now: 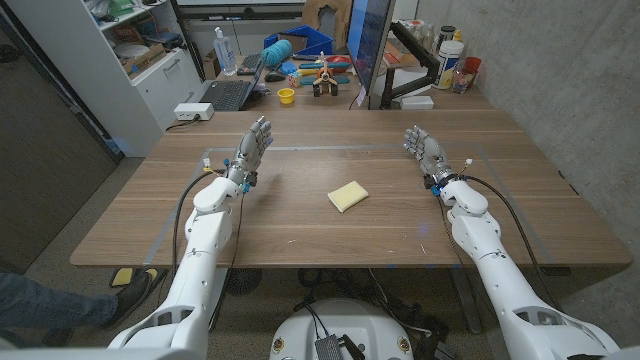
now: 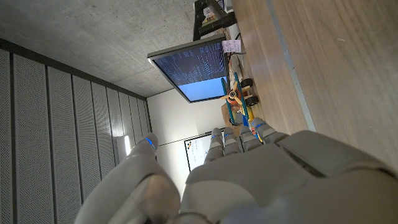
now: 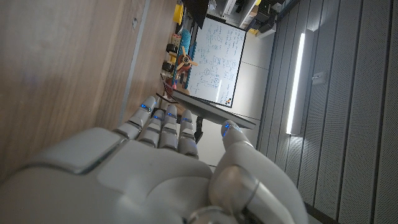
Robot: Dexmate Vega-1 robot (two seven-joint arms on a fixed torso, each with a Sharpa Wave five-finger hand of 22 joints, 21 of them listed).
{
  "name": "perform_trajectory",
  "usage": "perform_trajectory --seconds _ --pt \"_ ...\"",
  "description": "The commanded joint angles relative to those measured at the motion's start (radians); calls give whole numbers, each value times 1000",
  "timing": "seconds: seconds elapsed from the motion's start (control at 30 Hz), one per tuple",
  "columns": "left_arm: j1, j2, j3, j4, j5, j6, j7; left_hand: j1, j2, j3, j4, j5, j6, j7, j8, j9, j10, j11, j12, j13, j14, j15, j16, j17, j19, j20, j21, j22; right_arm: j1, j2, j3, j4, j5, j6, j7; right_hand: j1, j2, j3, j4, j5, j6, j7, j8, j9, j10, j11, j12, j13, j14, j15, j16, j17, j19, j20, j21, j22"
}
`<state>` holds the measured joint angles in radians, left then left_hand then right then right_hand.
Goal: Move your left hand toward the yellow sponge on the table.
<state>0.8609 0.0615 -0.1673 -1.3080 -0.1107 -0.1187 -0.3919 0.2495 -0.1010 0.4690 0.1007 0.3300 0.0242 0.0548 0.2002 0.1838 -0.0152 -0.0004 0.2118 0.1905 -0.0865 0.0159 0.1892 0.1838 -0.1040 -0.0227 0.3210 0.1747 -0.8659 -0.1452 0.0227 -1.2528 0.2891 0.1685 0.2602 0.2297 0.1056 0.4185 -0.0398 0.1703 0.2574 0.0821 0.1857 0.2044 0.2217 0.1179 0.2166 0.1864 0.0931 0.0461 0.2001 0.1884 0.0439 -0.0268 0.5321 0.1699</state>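
A yellow sponge (image 1: 348,196) lies near the middle of the wooden table (image 1: 330,240). My left hand (image 1: 250,148) stands over the table's left part, well to the left of the sponge and a little farther back, fingers stretched out and holding nothing. My right hand (image 1: 424,150) mirrors it on the right side, fingers also extended and empty. The left wrist view looks along the palm of my left hand (image 2: 261,180) toward the far clutter. In the right wrist view my right hand (image 3: 161,168) has straight fingers.
Behind the table stand a monitor (image 1: 368,40), a laptop (image 1: 228,92), a yellow cup (image 1: 286,96), a small wooden toy (image 1: 323,85) and bottles (image 1: 452,55). A white box (image 1: 194,112) sits at the far left corner. A person's leg and shoe (image 1: 60,305) show at lower left.
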Motion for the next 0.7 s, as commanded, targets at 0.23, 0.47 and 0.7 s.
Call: perform_trajectory --seconds 0.23,0.47,0.7 --pt "-21 -47 -34 -4 67 -29 -31 24 6 6 -10 3 8 3 9 4 9 -1 4 3 3 -3 7 1 -5 5 -7 2 25 36 36 34 -43 25 34 7 3 -5 -4 3 5 -9 8 -1 7 -5 3 3 11 2 6 5 13 1 -6 4" --pt "-13 -50 -35 -21 79 -33 -34 30 9 7 -14 4 10 3 9 4 11 -1 4 3 4 -4 6 1 -7 5 -11 2 35 45 44 48 -42 33 42 7 3 -7 -5 3 6 -9 8 -2 8 -4 3 3 11 2 6 5 14 2 -10 4" --pt "-7 -53 -30 -37 91 -34 -36 36 11 9 -17 4 14 1 9 4 13 -2 4 3 7 -6 6 0 -7 6 -15 2 38 51 52 56 -42 39 47 7 4 -9 -6 3 6 -9 9 -4 10 -4 4 3 11 3 6 5 16 2 -12 5"
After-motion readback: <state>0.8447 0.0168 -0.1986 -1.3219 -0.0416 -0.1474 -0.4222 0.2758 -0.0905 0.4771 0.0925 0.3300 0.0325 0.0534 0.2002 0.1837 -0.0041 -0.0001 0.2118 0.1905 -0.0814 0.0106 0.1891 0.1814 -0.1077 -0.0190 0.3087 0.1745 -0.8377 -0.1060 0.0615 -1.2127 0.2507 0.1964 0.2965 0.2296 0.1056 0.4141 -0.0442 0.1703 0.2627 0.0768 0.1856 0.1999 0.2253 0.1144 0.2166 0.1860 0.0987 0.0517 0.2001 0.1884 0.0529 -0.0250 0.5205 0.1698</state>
